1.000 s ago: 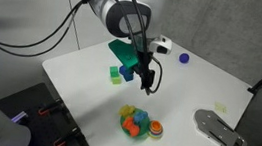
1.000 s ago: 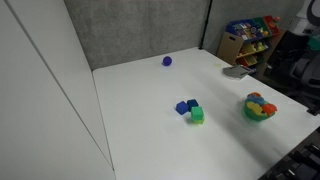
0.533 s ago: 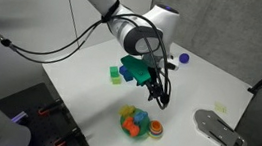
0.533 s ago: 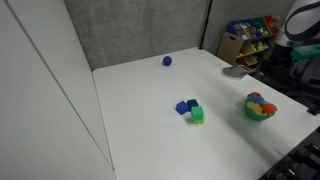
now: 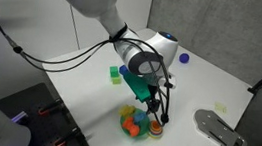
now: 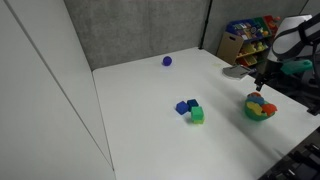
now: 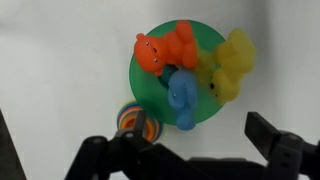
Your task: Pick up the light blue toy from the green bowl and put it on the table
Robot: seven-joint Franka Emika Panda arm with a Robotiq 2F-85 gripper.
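smooth, faintly glossy plastic light blue toy (image 7: 181,98) and green bowl (image 7: 150,88) (matt white table (image 7: 60,70))

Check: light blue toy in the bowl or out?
In. Wrist view: the light blue toy lies inside the green bowl, beside the orange toy.

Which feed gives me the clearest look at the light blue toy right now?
Wrist view: the light blue toy lies unobstructed in the green bowl, seen from straight above. In both exterior views it is too small to make out clearly.
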